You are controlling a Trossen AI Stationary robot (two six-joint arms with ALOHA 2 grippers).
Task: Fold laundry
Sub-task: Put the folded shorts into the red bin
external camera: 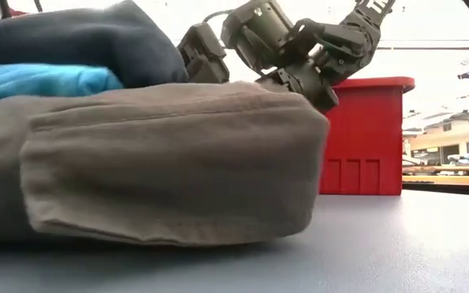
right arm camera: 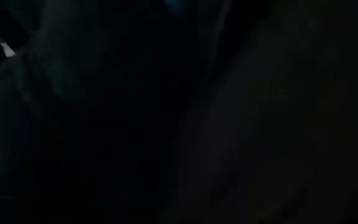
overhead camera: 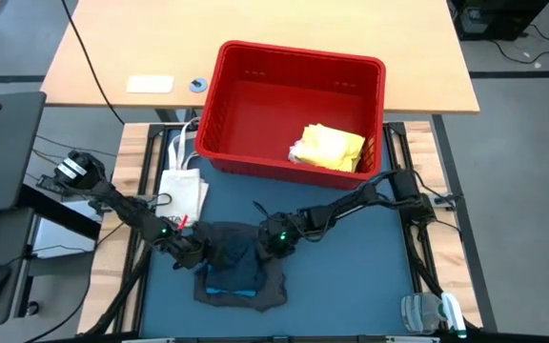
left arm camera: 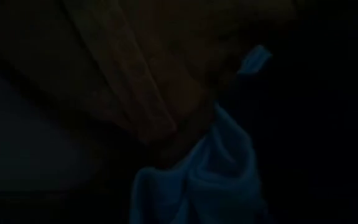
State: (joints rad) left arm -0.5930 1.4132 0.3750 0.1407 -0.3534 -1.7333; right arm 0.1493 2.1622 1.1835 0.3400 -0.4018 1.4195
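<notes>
A stack of laundry lies near the table's near edge. The dark grey garment [overhead camera: 255, 293] [external camera: 161, 163] is at the bottom, the bright blue one [overhead camera: 232, 278] [external camera: 39, 81] [left arm camera: 219, 168] lies on it, and the navy one [overhead camera: 229, 246] [external camera: 72, 37] is on top at the far side. The yellow garment [overhead camera: 332, 148] lies in the red basket. My left gripper [overhead camera: 196, 252] is at the stack's left far corner, buried in cloth. My right gripper [overhead camera: 267, 244] [external camera: 208, 53] is at its right far corner, against the navy cloth. The white lacy garment is in the red basket, beside the yellow one.
The red basket [overhead camera: 255, 105] [external camera: 365, 138] stands at the table's far side. A cream tote bag [overhead camera: 181, 192] lies at the far left. A clear plastic item with green trim [overhead camera: 432, 312] sits at the near right corner. Bare table shows right of the stack.
</notes>
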